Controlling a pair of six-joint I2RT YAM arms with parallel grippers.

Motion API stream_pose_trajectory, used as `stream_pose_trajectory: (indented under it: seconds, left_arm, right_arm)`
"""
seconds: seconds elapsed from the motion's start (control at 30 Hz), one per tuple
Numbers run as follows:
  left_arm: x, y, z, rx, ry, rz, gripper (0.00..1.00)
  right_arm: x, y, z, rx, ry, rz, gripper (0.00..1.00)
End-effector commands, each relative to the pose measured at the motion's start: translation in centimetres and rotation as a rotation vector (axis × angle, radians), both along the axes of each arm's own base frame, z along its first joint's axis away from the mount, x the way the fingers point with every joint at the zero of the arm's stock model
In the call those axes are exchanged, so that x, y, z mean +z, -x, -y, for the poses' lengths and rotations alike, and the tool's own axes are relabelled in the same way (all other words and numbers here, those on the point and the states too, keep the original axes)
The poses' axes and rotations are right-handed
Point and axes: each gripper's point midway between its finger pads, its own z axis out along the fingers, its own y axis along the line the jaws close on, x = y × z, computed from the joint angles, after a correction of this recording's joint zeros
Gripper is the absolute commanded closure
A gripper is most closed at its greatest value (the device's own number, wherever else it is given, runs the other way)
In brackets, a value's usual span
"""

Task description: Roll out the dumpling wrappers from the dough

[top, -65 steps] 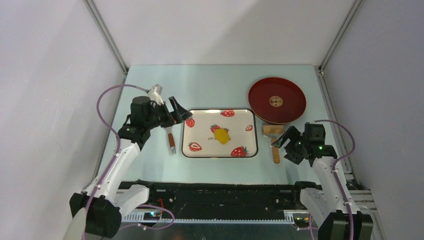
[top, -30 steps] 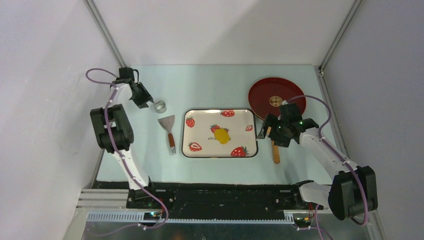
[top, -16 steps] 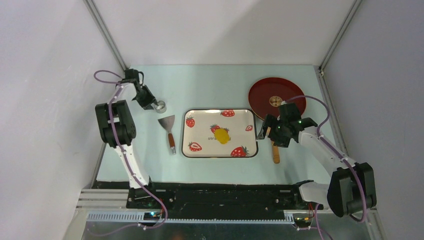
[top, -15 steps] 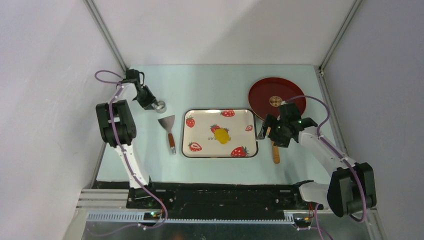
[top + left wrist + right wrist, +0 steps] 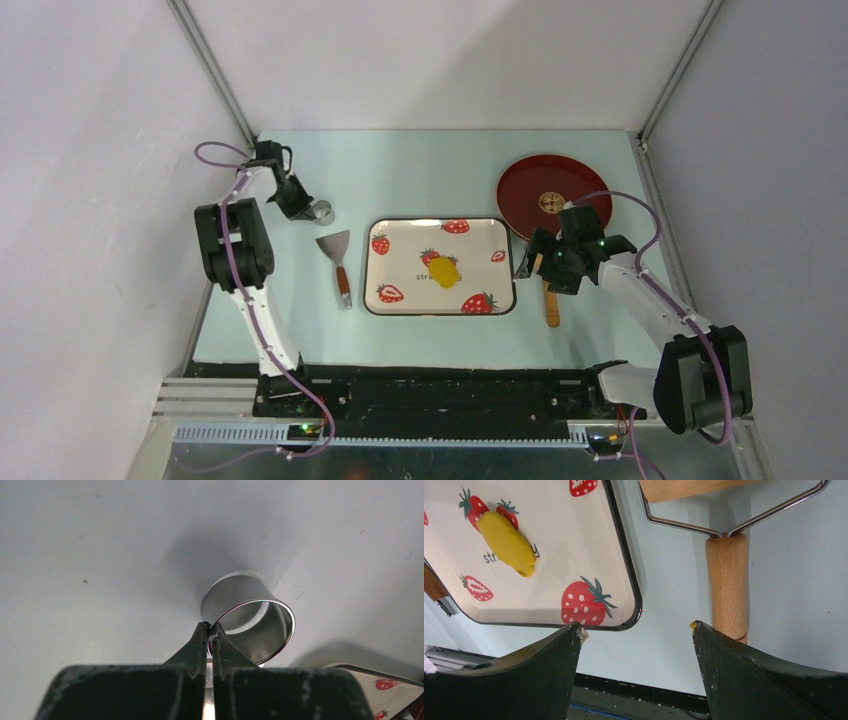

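The left gripper (image 5: 210, 630) is closed tight, its 2 fingers pinching the thin near wall of the ring cutter (image 5: 250, 620). The rest of the ring lies ahead of the jaws on the table (image 5: 100, 555). The hold is on 1 narrow spot of slick metal, so I judge the lift should go straight up and slowly, or the ring may swing or slip out.

The right gripper (image 5: 637, 628) stands wide open and holds nothing. The roller (image 5: 725, 585) has its wooden handle just ahead of 1 fingertip, and the corner rim of the tray (image 5: 569, 535) lies ahead of the other. To take the handle cleanly, the jaws would need to shift away from the tray until the handle sits centred between them.

The dough (image 5: 506, 542) is a yellow lump on the tray, ahead of the tray-side finger and well apart from both grippers. The roller's tan drum (image 5: 551, 202) rests by the red plate (image 5: 585, 215), beyond the right jaws.

Between rim and handle the bare strip is narrow. Past the handle, away from the tray, the table lies open. The scraper (image 5: 337, 255) lies near the left jaws, on the tray's side.
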Motion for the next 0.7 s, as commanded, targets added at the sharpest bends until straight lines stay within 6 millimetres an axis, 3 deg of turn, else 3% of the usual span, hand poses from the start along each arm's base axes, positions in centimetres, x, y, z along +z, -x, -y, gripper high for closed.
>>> stream_pose_trajectory:
  seconds: [0.0, 0.13, 0.23, 0.33, 0.67]
  left_arm:
    - [3.6, -0.3, 0.1, -0.023, -0.019, 0.079, 1.0]
    - [7.9, 0.3, 0.6, -0.057, -0.057, 0.17, 1.0]
    - [12.0, 1.3, 2.1, -0.112, -0.084, 0.262, 1.0]
    - [13.8, 2.9, 4.0, -0.17, -0.105, 0.3, 1.0]
    - [16.9, 7.5, 17.5, -0.484, -0.078, 0.359, 1.0]
  right_arm:
    - [1.8, -1.2, -0.2, 0.012, -0.014, 0.066, 0.15]
    - [2.0, -1.0, -0.3, 0.016, -0.022, 0.069, 0.15]
    - [2.4, -1.0, -0.5, 0.021, -0.03, 0.075, 0.15]
    - [2.7, -0.7, -0.4, 0.03, -0.024, 0.07, 0.15]
    - [4.5, 0.1, 0.0, 0.031, -0.029, 0.101, 0.14]
